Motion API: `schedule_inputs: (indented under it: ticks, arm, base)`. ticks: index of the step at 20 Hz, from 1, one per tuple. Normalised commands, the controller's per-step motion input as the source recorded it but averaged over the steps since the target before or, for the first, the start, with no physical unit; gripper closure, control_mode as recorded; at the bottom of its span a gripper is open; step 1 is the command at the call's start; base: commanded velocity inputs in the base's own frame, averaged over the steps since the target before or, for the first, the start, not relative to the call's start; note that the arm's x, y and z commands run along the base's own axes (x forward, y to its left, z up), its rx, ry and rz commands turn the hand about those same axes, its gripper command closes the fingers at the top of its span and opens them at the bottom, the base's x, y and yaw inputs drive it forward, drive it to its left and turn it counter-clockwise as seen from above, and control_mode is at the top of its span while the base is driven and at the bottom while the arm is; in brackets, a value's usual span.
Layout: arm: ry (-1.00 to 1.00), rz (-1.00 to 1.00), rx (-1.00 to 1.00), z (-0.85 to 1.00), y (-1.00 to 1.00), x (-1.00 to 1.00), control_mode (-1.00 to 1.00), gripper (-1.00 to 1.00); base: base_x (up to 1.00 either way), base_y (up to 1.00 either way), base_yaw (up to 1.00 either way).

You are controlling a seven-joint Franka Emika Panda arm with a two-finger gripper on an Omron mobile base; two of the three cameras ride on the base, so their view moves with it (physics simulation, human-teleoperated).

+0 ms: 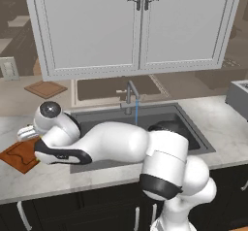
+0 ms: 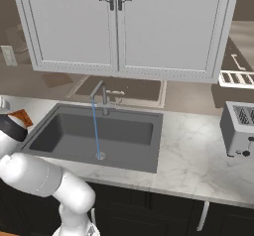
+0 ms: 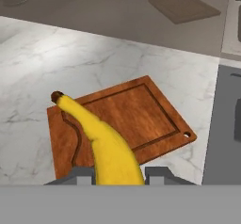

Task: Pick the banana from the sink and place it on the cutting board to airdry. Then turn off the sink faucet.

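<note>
My gripper (image 3: 117, 174) is shut on the thick end of the yellow banana (image 3: 106, 143), whose dark tip points away from the hand. The banana hangs over the near left part of the reddish-brown grooved cutting board (image 3: 141, 110), which lies on the marble counter left of the sink. From the left base view, my arm reaches left over that cutting board (image 1: 17, 156), beside the dark sink (image 1: 167, 121). The sink faucet (image 1: 130, 92) stands behind the basin and a thin blue water stream (image 1: 136, 112) runs from its spout. The faucet (image 2: 102, 95) and sink (image 2: 124, 131) also show from the right.
The shiny wall behind the counter mirrors the cutting board. A toaster (image 2: 238, 128) stands on the counter right of the sink. White wall cabinets (image 1: 135, 26) hang above the sink. Marble counter (image 3: 56, 63) extends around the board.
</note>
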Motion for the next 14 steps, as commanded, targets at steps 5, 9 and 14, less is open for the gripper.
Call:
schedule_inputs:
  ticks: [5,9,14]
  arm:
    - [0.0,-0.02,0.0,-0.06,0.12,0.11,-1.0,1.0]
    - [0.0,-0.03,0.0,-0.07,0.06,0.13,-1.0,1.0]
    - [0.01,-0.05,0.0,-0.09,0.0,0.11,-1.0,1.0]
  base:
    - [0.0,0.0,0.0]
    - [0.0,0.0,0.0]
    - [0.0,0.0,0.0]
